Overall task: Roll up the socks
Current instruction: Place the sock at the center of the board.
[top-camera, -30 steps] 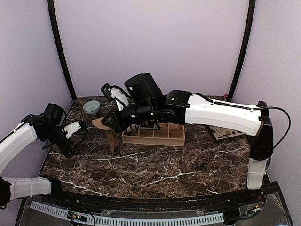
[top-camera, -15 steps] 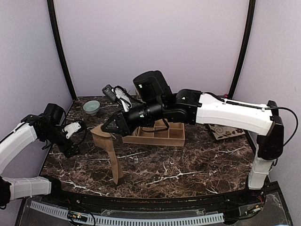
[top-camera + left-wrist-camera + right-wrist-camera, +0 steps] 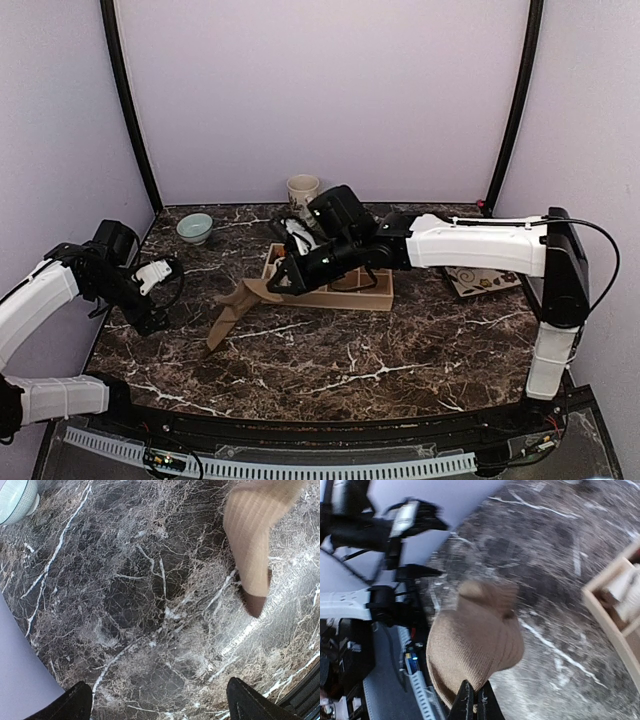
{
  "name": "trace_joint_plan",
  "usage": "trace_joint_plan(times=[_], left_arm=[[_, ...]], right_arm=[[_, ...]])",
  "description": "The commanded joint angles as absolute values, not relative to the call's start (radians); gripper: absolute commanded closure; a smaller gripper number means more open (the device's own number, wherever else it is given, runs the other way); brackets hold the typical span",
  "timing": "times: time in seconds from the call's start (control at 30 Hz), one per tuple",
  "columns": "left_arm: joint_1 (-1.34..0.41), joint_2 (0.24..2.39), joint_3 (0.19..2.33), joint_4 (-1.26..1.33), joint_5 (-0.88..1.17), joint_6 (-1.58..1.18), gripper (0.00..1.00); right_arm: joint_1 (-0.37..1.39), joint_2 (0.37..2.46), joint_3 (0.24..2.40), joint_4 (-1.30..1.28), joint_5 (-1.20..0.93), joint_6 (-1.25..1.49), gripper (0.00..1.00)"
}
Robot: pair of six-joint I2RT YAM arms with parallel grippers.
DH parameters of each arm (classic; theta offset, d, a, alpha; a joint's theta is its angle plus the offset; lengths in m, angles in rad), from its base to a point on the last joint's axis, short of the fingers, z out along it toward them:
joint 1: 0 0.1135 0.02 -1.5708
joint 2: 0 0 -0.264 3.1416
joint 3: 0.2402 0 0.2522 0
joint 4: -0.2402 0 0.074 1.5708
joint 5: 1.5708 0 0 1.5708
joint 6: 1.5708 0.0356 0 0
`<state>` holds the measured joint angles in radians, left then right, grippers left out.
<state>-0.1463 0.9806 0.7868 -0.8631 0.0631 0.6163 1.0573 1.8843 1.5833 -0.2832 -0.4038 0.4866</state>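
Tan sock (image 3: 233, 312) hangs clamped in the right pincer (image 3: 273, 287), just left of the wooden tray (image 3: 340, 297). Left pincer (image 3: 160, 272) sits farther left of that tray, jaws wide apart

Soft, even light fills the scene; a sheen brightens the marble tabletop (image 3: 300, 580) in the left wrist view, while motion blur smears the tan sock (image 3: 475, 640) in the right wrist view.

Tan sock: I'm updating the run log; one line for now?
right pincer shut on tan sock | sock dangling | left pincer open, empty
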Motion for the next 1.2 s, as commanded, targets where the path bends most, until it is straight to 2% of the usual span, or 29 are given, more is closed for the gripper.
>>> trace_joint_plan(times=[0.0,0.17,0.33,0.47,0.6,0.67,0.77,0.97,1.07,1.17], left_arm=[[-0.140,0.988,0.824,-0.880,0.083,0.614,0.04],[-0.139,1.002,0.838,-0.883,0.115,0.626,0.05],[-0.141,1.065,0.848,-0.865,0.157,0.640,0.08],[-0.155,1.157,0.866,-0.825,0.179,0.647,0.13],[-0.202,1.250,0.910,-0.787,0.183,0.638,0.13],[-0.247,1.279,0.911,-0.768,0.168,0.635,0.07],[-0.323,1.308,0.879,-0.713,0.129,0.639,0.04],[-0.353,1.391,0.922,-0.739,0.147,0.619,0.09],[-0.351,1.343,0.924,-0.757,0.146,0.618,0.09],[-0.349,1.265,0.891,-0.755,0.116,0.620,0.03]], right_arm=[[0.984,1.887,1.475,-0.274,-0.315,0.519,1.00],[0.978,1.990,1.547,-0.410,-0.218,0.446,1.00],[0.965,2.006,1.573,-0.428,-0.158,0.432,1.00],[0.957,1.995,1.566,-0.434,-0.162,0.430,1.00],[0.956,1.932,1.497,-0.336,-0.270,0.494,1.00],[0.956,1.909,1.482,-0.296,-0.305,0.523,1.00],[0.956,1.896,1.491,-0.300,-0.314,0.542,1.00],[0.956,1.843,1.468,-0.233,-0.375,0.599,1.00],[0.956,1.795,1.457,-0.198,-0.417,0.628,1.00],[0.956,1.746,1.475,-0.205,-0.435,0.639,1.00]])
